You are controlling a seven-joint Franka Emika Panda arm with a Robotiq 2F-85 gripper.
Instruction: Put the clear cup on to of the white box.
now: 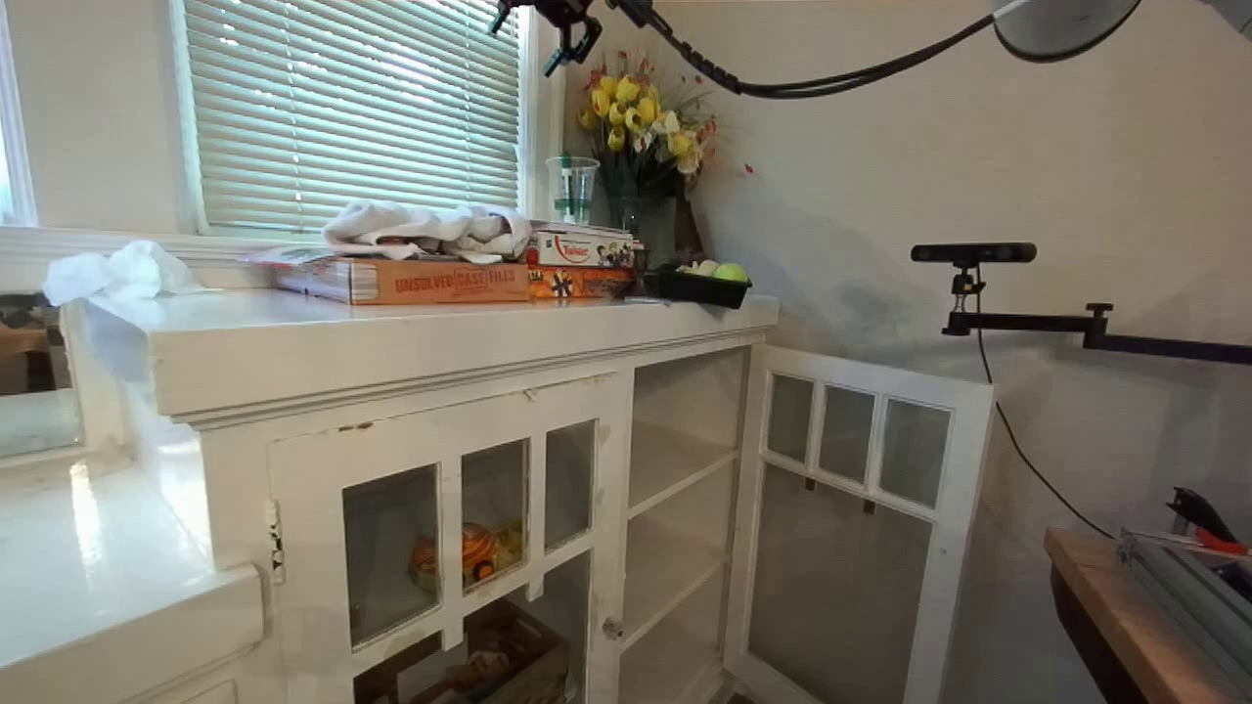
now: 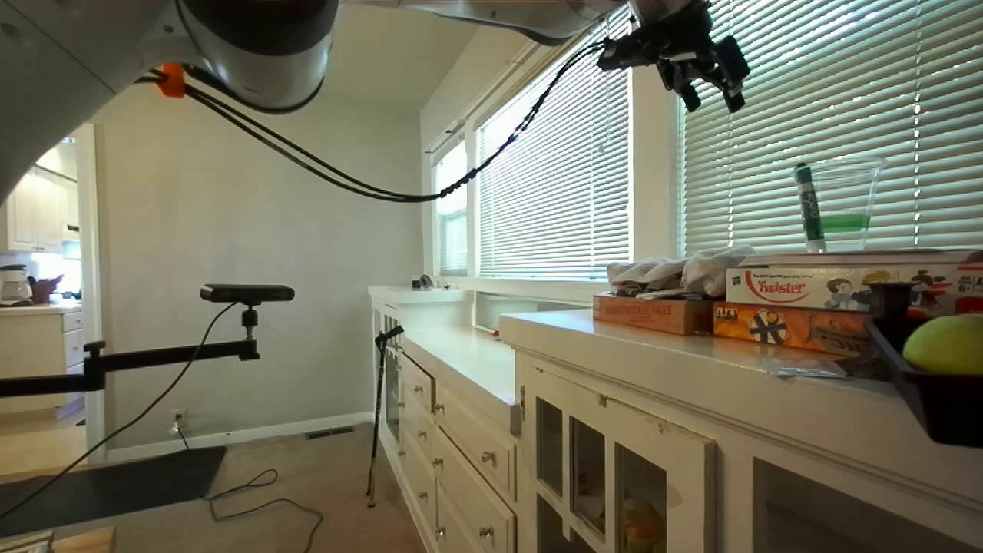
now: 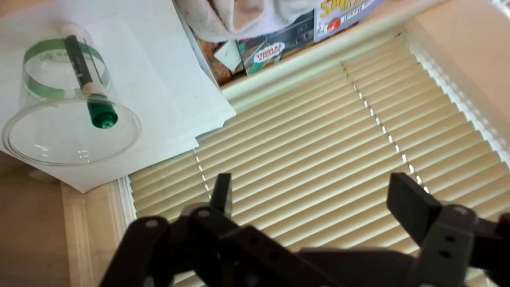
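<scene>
Wide-spread gripper [image 1: 525, 47] above a counter [image 1: 460, 337]; clear cup [image 1: 572, 188] on top of a white box [image 1: 584, 248]

In an exterior view, the gripper hangs at the top edge, well above the cup and apart from it. The cup stands upright on the white box, which is printed "Twister" and lies on an orange box [image 1: 579, 284]. Left of this stack, a white cloth [image 1: 421, 227] is heaped over an orange-brown box [image 1: 452, 282] lettered "Unsolved Case Files". To the right are yellow flowers [image 1: 636, 112] and a black tray [image 1: 696, 288] holding a yellow-green ball [image 1: 732, 273].

In an exterior view, the cup stands before window blinds [image 2: 776, 123], a green band around its lower part. A green marker [image 2: 810, 207], slightly tilted, overlaps the cup's left side; it is unclear whether it stands inside or just outside. The gripper points down, above and to the left of the cup.

In the wrist view, the gripper's two fingers [image 3: 412, 207] stand far apart near the bottom, blinds showing through the gap. The cup is at upper left, rim toward the camera, on flat white sheets [image 3: 147, 87]. The cloth shows at the top.
</scene>
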